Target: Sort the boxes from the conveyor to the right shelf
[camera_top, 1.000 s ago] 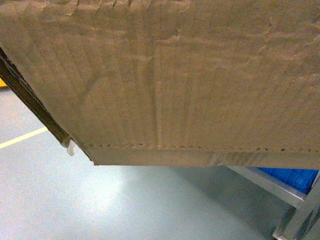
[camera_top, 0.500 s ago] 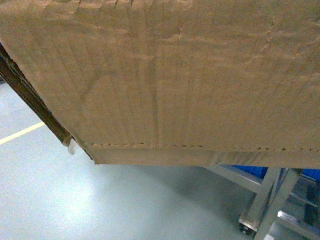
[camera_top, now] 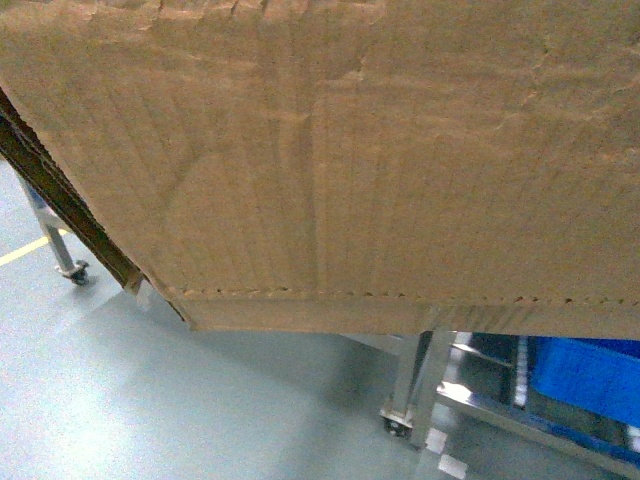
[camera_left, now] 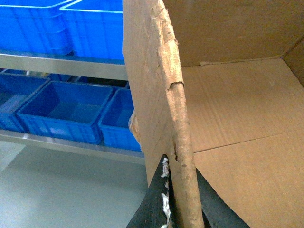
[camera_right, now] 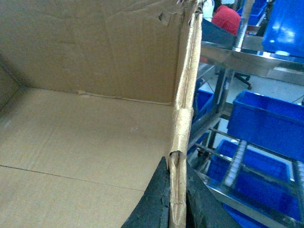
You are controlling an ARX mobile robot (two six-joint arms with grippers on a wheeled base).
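Observation:
A large brown cardboard box (camera_top: 320, 150) fills most of the head view, held up off the floor with its taped bottom seam low in the frame. My left gripper (camera_left: 179, 190) is shut on the box's ragged left wall (camera_left: 156, 95), one black finger on each side. My right gripper (camera_right: 178, 190) is shut on the right wall (camera_right: 185, 95) in the same way. The box's inside (camera_right: 85, 133) shows nothing in it. The right shelf, a steel rack (camera_top: 415, 385) with white roller tracks (camera_right: 237, 161), stands low on the right. The conveyor is out of view.
Blue plastic bins (camera_top: 585, 380) sit in the rack on the right, and more bins (camera_left: 66, 111) on steel tiers (camera_left: 61, 64) past the left wall. A castered rack leg (camera_top: 60, 250) and a yellow floor line (camera_top: 20, 252) are at far left. A red (camera_right: 227, 19) bundle is on the rack.
The box keeps its place in the head view while the background slides left. The rack's leg and blue bins have come further into view at lower right, and a castered leg appears at left.

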